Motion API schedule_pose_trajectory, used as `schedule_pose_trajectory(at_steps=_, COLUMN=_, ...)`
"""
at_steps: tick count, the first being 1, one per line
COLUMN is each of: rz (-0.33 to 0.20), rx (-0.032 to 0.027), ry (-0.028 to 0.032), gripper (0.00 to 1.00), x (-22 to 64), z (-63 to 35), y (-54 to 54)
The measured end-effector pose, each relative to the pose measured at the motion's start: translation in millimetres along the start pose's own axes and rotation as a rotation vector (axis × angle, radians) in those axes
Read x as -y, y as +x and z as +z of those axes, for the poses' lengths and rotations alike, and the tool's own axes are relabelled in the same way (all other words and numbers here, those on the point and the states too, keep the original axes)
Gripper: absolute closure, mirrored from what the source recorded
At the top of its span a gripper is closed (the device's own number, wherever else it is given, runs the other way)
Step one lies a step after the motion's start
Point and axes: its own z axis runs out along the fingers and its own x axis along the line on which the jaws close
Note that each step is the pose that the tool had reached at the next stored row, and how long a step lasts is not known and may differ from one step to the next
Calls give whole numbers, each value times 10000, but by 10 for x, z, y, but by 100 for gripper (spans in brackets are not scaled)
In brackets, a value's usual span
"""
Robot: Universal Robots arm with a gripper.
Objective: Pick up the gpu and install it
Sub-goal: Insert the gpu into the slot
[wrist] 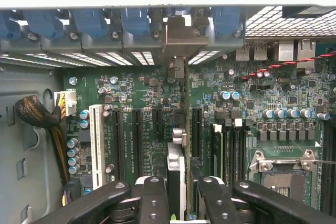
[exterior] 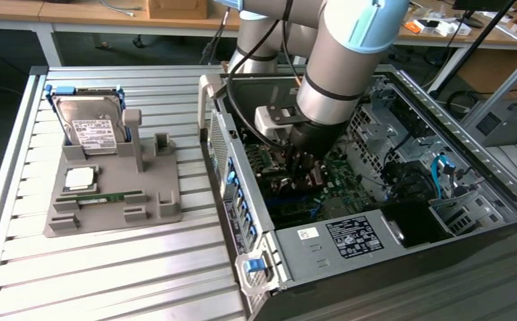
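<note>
Gripper (wrist: 178,195) sits clamped on the gpu (wrist: 180,129), edge-on above the motherboard (wrist: 142,129) inside the computer case (exterior: 472,167); I judge I should keep the card square over its slot; bracket lined with the rear opening.

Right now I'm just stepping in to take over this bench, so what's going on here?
The robot arm has its gripper down inside the open PC case, closed on the gpu. The card stands on edge over the motherboard, its metal bracket up against the rear slot openings. Whether it is fully seated in its slot cannot be told. On the grey holder outside the case, the hard drive and a memory stick sit untouched.
</note>
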Motion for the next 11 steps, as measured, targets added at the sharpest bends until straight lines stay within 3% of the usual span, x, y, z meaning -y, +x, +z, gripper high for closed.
schedule_pose_trajectory(at_steps=11, rz=0, rx=-3, ry=-1, gripper=73, x=0, z=22, y=1)
